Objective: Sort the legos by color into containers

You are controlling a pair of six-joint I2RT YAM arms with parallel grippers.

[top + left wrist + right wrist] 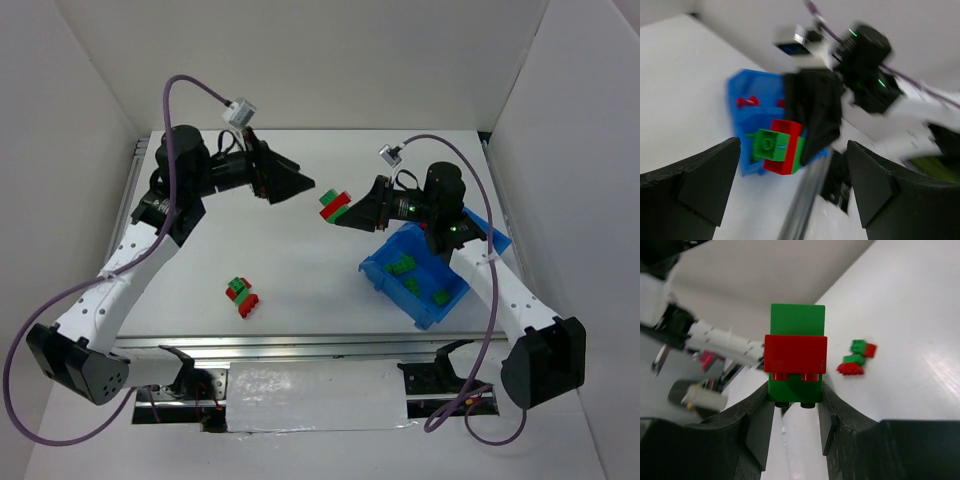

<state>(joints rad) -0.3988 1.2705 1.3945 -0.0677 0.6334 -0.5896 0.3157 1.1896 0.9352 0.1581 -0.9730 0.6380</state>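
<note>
green legos [403,265], three or so, lie in the near compartment of the blue bin [430,318] at the right side of the bench [300,260]. the left wrist view shows a couple of red legos [747,101] in the bin's other compartment. so the sorting looks partly done, with each colour given its own side.

it is not finished, though. the right claw [347,212] is closed on a joined stack [335,204] of red and green bricks, held just left of the bin. in its own wrist view the stack's lower green brick is pinched in the claw, with a red brick across the middle.

the left claw [300,185] stands wide open and holds nothing. it faces that stack from the other side, with a gap between them. my judgement is that the stack must be pulled apart before any brick can go to its compartment, and the open left claw is placed for that.

a small cluster [242,296] of red and green bricks lies on the bench well apart from the bin, nearer the left arm [130,260], and neither claw touches it. whether its bricks are joined is too small to tell.

what is left, as far as can be seen, is the held stack and then this cluster. the right arm [490,280] hides part of the bin in the top view, so the full count inside cannot be told.
</note>
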